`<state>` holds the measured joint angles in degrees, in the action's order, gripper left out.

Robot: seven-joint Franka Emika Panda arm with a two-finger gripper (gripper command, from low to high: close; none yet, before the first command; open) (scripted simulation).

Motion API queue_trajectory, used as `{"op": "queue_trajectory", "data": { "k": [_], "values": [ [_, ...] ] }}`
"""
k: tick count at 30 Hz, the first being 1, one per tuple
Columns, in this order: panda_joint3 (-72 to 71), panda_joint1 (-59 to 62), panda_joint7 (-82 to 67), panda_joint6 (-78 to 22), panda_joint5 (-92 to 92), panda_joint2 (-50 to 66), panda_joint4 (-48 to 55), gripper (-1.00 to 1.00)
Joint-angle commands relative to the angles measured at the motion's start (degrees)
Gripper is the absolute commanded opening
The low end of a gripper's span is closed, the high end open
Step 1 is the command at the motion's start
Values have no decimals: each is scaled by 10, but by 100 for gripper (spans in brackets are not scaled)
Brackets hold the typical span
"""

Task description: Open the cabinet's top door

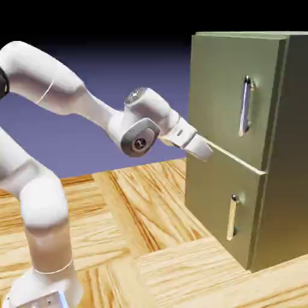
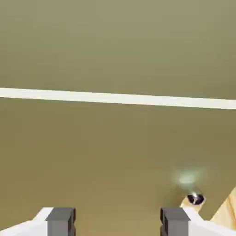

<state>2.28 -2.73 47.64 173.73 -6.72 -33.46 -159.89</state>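
The olive-green cabinet [image 1: 283,150] stands at the right of the exterior view with both doors shut. The top door [image 1: 222,90] carries a long vertical silver handle [image 1: 245,107]. My gripper [image 1: 204,151] hovers close to the cabinet's front, at the height of the seam between the two doors and left of the handle. In the hand view olive door panel [image 2: 115,46] fills the picture, crossed by the pale seam [image 2: 115,97]. My gripper [image 2: 117,222] is open, its grey fingertips [image 2: 61,220] apart with nothing between them.
The lower door [image 1: 216,198] has a shorter silver handle [image 1: 232,218]. The cabinet rests on a wooden table [image 1: 150,240]. In the hand view a small shiny handle mount [image 2: 195,199] and a corner of wood [image 2: 228,207] show at the lower right.
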Motion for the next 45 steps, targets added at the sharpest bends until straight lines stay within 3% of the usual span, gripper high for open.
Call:
{"op": "queue_trajectory", "data": {
  "k": [1, 45],
  "values": [
    [8, -8, 19, -1, -25, -3, 4, 0],
    [380, -341, 865, -47, -1122, -134, 186, 0]
  ]
}}
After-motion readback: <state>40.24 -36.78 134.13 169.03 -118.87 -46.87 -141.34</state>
